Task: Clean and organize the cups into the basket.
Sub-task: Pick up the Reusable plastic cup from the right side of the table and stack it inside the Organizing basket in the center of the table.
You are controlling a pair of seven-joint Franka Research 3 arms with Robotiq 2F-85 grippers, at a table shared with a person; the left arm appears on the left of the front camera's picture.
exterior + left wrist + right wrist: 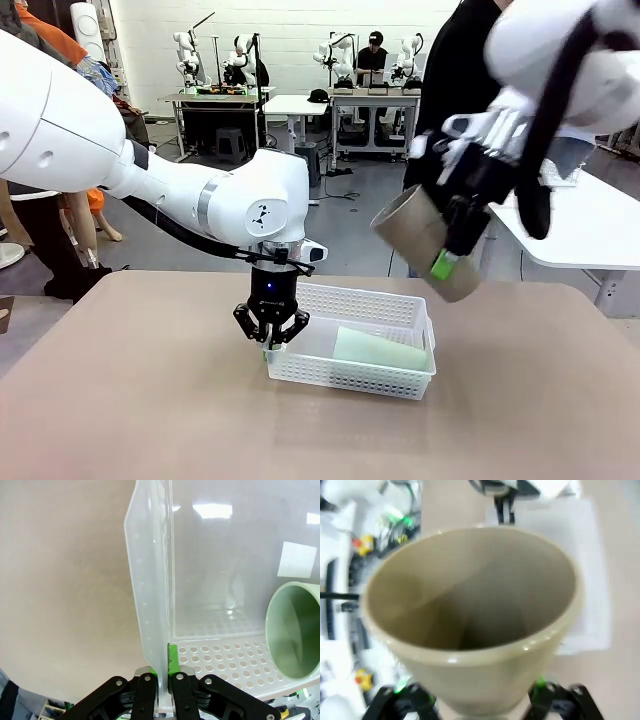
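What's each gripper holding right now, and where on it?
Left gripper pinches the basket by its side wall; right gripper grips the brown cup near its base.

A tan table (120, 400) carries one white perforated basket (350, 378) near its middle.

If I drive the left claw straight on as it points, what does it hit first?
The left claw is shut on the basket's end wall, pointing down. Its inner finger probably meets the basket floor first, the outer the table.
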